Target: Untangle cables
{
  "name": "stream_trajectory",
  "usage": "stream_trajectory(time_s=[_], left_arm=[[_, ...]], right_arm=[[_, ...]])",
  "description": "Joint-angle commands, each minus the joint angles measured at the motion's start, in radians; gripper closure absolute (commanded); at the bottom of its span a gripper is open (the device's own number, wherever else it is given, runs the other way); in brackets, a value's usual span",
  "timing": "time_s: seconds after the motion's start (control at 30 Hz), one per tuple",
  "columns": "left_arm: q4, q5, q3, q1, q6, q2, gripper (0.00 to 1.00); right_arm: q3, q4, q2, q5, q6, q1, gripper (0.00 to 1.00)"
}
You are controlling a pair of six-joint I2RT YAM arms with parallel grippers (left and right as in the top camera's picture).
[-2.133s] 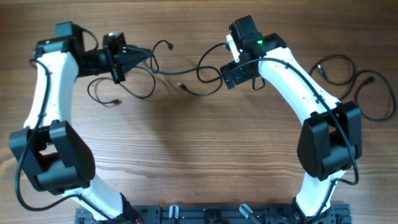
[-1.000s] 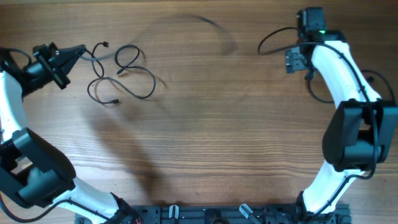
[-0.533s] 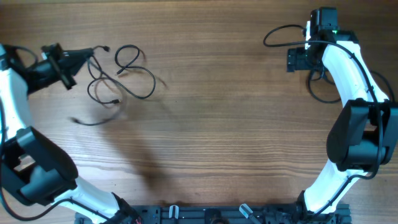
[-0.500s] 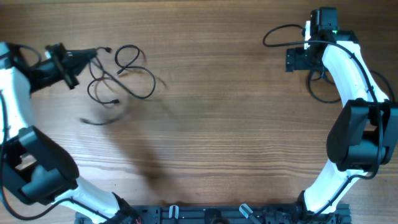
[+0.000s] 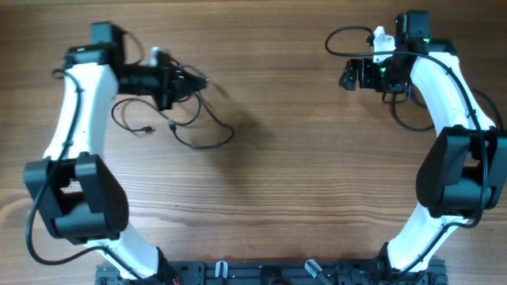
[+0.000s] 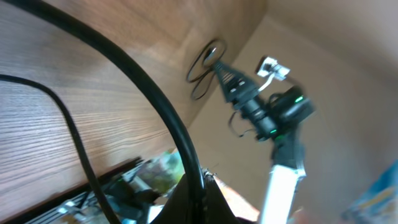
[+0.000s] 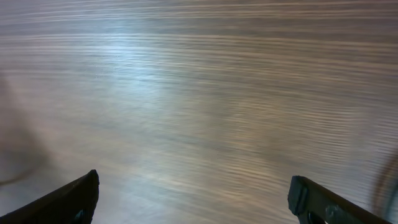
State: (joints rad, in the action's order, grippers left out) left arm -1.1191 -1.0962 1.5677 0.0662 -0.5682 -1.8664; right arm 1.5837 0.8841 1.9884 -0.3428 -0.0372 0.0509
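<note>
Left tool [image 5: 192, 80] pinched together on a strand of the cables [image 5: 202, 136]; their loops lie on the bench [image 5: 285, 166] at its near side, running rightward. I judge this arm nearer. Right tool [image 5: 347, 74], opened wide and empty, sits beside a separate cable loop [image 5: 342, 37].

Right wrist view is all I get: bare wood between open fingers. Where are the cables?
Observer: Most lie in loose loops on the table, on its left side, by the left gripper.
Operator: Is that gripper holding any?
Observer: Yes, it is shut on one black cable.
Operator: Anything near my gripper?
Observer: One cable loop lies beside the right gripper, outside its fingers.
</note>
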Motion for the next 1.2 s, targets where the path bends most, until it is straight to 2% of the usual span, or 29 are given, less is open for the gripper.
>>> stream_trajectory(time_s=[0.0,0.03,0.07,0.13,0.17,0.2,0.33,0.53,0.63,0.7,0.77,0.83,0.93,0.97,1.0,1.1,1.17], left_arm=[[0.057,0.154,0.003,-0.081,0.03,0.008,0.84],[0.068,0.189,0.003,-0.093,0.03,0.008,0.66],[0.082,0.237,0.003,-0.106,0.03,0.008,0.55],[0.101,0.328,0.003,-0.128,0.03,0.008,0.18],[0.109,0.37,0.003,-0.135,0.03,0.008,0.05],[0.116,0.408,0.003,-0.142,0.03,0.008,0.01],[0.145,0.508,0.003,-0.137,0.031,0.008,0.0],[0.207,0.425,0.003,-0.048,0.03,0.01,0.0],[0.198,0.508,0.003,-0.006,0.03,0.009,0.0],[0.183,0.608,0.003,0.011,0.03,0.009,0.0],[0.165,0.721,0.003,0.02,0.03,0.007,0.07],[0.14,0.826,0.003,0.022,0.03,0.005,0.25],[0.111,0.945,-0.002,0.021,0.03,0.001,0.58],[0.114,0.961,-0.01,0.021,0.029,0.0,0.74],[0.123,0.969,-0.02,0.021,0.03,0.0,0.96],[0.186,0.994,-0.075,0.021,0.029,-0.001,0.96],[0.232,1.015,-0.11,0.021,0.03,-0.001,0.96]], right_arm=[[-0.008,0.012,0.018,-0.13,0.014,-0.005,0.0],[-0.008,0.015,0.018,-0.13,0.014,-0.005,0.0],[-0.008,0.018,0.018,-0.13,0.014,-0.005,0.0],[-0.008,0.023,0.018,-0.13,0.014,-0.005,0.0],[-0.008,0.027,0.018,-0.13,0.015,-0.005,0.0],[-0.008,0.031,0.018,-0.13,0.016,-0.006,0.0],[-0.008,0.037,0.018,-0.133,0.063,-0.011,0.0],[-0.008,0.021,0.018,-0.225,0.072,-0.053,0.0],[-0.008,-0.004,0.018,-0.24,0.125,-0.091,0.0],[-0.008,-0.02,0.018,-0.239,0.152,-0.118,0.04],[-0.008,-0.038,0.018,-0.239,0.177,-0.154,0.1],[-0.008,-0.054,0.018,-0.238,0.201,-0.194,0.19],[-0.008,-0.08,0.018,-0.235,0.224,-0.265,0.34],[-0.008,-0.095,0.018,-0.235,0.224,-0.293,0.37],[-0.008,-0.108,0.018,-0.234,0.224,-0.311,0.41],[-0.008,-0.174,0.018,-0.211,0.22,-0.38,0.59],[-0.008,-0.208,0.018,-0.205,0.224,-0.41,0.58]])
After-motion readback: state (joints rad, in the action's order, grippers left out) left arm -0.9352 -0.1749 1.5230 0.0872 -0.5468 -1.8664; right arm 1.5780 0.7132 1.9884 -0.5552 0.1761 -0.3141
